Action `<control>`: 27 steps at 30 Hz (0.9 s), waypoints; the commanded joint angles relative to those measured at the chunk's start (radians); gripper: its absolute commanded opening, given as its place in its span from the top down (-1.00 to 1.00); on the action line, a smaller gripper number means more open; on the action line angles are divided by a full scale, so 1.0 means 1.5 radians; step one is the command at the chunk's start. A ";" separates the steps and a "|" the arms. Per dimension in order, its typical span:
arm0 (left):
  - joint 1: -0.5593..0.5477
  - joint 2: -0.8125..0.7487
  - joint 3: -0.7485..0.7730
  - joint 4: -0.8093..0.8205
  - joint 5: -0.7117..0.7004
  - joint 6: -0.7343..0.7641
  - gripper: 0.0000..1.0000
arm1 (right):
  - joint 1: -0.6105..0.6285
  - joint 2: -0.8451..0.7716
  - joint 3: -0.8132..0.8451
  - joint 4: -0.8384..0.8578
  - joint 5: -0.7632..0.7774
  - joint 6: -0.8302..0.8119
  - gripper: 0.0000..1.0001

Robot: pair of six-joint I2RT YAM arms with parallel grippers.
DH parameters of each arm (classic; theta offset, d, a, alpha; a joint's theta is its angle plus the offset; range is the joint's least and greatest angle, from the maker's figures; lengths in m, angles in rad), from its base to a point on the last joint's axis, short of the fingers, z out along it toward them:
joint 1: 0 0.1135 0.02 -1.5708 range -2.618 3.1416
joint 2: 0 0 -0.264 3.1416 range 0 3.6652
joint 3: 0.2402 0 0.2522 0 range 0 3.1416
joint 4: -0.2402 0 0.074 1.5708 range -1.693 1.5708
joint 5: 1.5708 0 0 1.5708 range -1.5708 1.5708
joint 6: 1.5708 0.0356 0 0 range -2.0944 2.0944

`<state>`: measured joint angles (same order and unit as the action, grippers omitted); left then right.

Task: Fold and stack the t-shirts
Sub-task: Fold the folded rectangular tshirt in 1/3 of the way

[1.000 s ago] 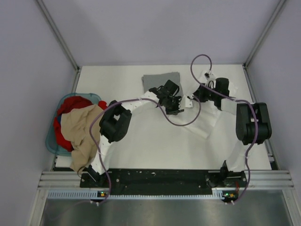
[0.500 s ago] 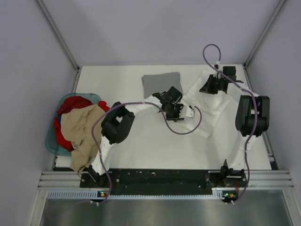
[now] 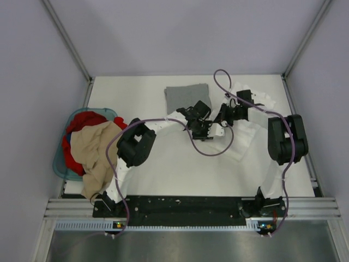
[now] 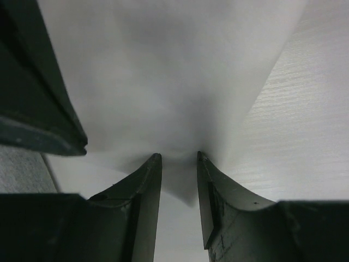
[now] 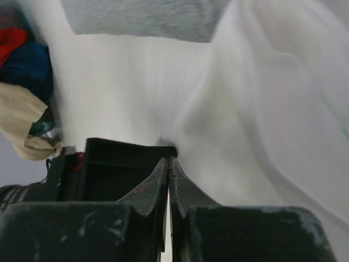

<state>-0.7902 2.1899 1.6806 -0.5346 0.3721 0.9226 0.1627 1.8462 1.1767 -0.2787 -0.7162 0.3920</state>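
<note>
The white t-shirt (image 3: pixel 246 134) lies rumpled right of the table's middle; its print is hidden. The plain grey t-shirt (image 3: pixel 187 96) lies folded at the back centre. My left gripper (image 3: pixel 210 130) is at the white shirt's left edge. In the left wrist view (image 4: pixel 177 158) its fingers are part open at a fold of white cloth (image 4: pixel 174 82). My right gripper (image 3: pixel 223 117) is just behind it over the same shirt. In the right wrist view (image 5: pixel 168 159) its fingers are pressed together where the white cloth (image 5: pixel 256 109) bunches. The grey shirt (image 5: pixel 136 16) shows beyond.
A teal basket (image 3: pixel 59 164) at the left edge holds a heap of red and tan clothes (image 3: pixel 90 147). Purple cables loop over both arms. Grey walls close in the table on three sides.
My right gripper swung out to the back right corner, then came back left beside my left gripper. The white shirt's far right part has stayed about where it was. My left gripper has barely moved.
</note>
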 commanded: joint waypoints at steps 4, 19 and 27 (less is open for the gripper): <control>-0.010 -0.035 -0.022 -0.012 -0.039 0.024 0.24 | -0.071 0.069 0.038 0.058 0.071 0.116 1.00; -0.031 -0.056 -0.049 -0.002 -0.074 0.044 0.21 | -0.172 0.041 0.153 -0.068 0.162 0.053 1.00; -0.031 -0.059 -0.052 -0.002 -0.067 0.047 0.21 | -0.180 -0.166 -0.140 -0.012 0.165 0.117 1.00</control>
<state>-0.8333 2.1517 1.6245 -0.5079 0.2672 0.9840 -0.1001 1.6852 1.1057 -0.3073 -0.4923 0.5251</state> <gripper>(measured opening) 0.394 0.002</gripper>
